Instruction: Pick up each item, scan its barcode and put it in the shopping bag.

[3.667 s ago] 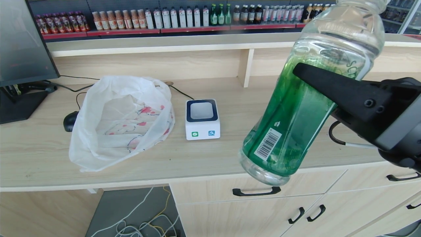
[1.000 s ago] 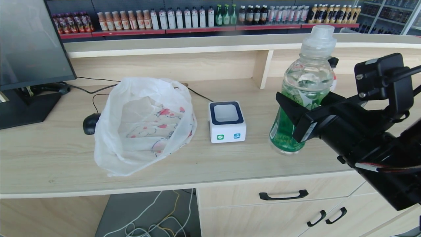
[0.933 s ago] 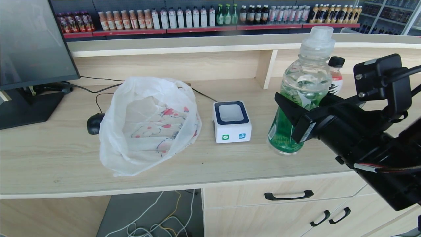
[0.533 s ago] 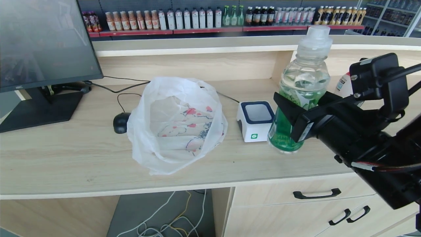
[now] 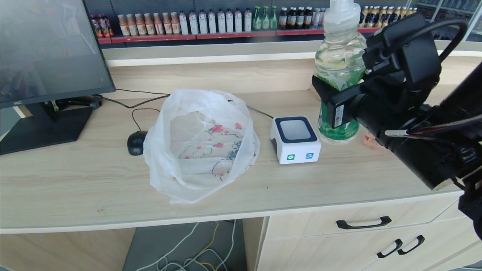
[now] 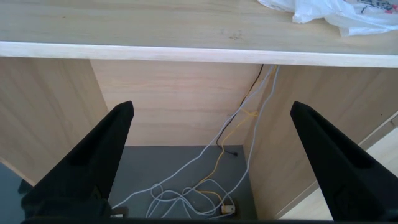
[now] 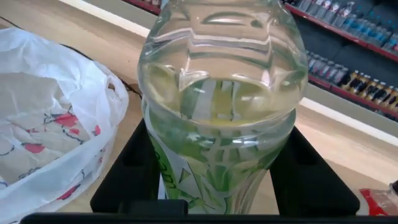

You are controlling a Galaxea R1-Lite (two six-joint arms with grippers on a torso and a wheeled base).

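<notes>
Fingers (image 5: 323, 92) of the right gripper (image 5: 339, 96) pinch the green bottle (image 5: 339, 56) around its middle. It is upright in the upper right of the head view, just right of the scanner (image 5: 295, 137). I can't spot the barcode from here, so I'd roll the label toward the scanner's window and hold it steady there before heading for the shopping bag (image 5: 199, 146) at centre. Left gripper (image 6: 211, 106) hangs spread wide below the counter edge (image 6: 124, 50).

R arm in from the right side, forearm slanting up, wrist cam on top. R gripper (image 5: 333, 92) level, fingers pinched either side of upright bottle (image 5: 339, 62). L gripper (image 6: 211, 111) held low, fingers spread wide.
</notes>
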